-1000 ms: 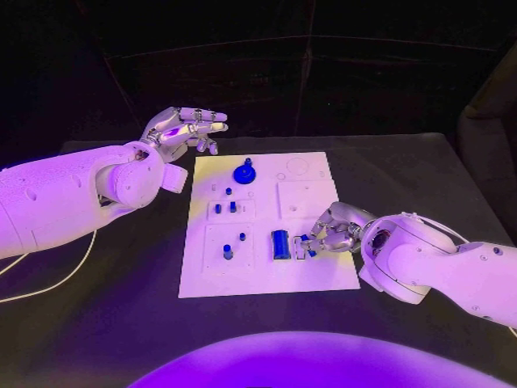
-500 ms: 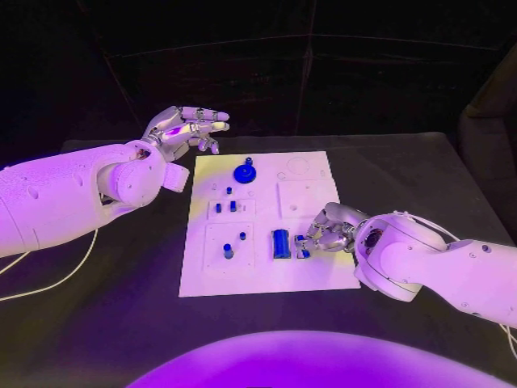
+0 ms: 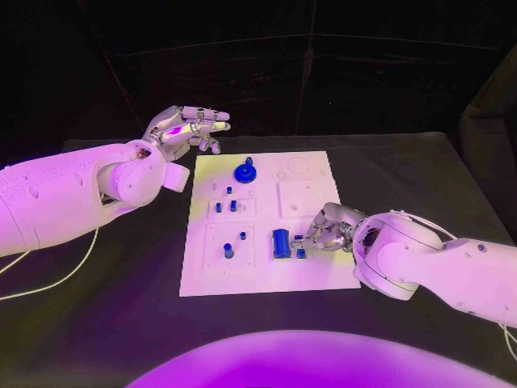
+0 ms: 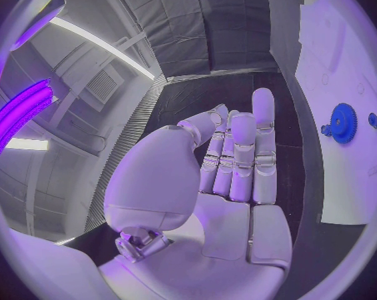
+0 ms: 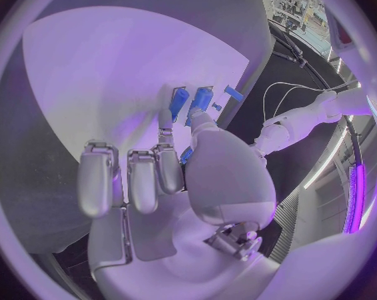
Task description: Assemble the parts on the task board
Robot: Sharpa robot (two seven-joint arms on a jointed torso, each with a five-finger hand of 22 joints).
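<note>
The white task board [image 3: 258,275] lies mid-table. On it a blue gear [image 3: 245,172] stands near the far edge, with several small blue pegs [image 3: 224,207] in the left blocks and a blue cylinder [image 3: 281,243] near the middle. My right hand [image 3: 326,230] rests low over the board, just right of the cylinder, thumb and a finger close together over a small blue part [image 3: 300,242]. The right wrist view shows that part [image 5: 186,155] between them, beside two blue cylinders [image 5: 189,103]; a grip is unclear. My left hand [image 3: 187,128] hovers open beyond the board's far left corner.
The left wrist view shows my left hand [image 4: 230,173] with its fingers straight, and beside it the board's edge [image 4: 338,80] with the gear [image 4: 342,122]. Bare black table [image 3: 422,178] surrounds the board. A thin white cable [image 3: 49,283] lies under the left arm.
My right hand has crept slightly left along the board toward the blue cylinder. The left hand has stayed still.
</note>
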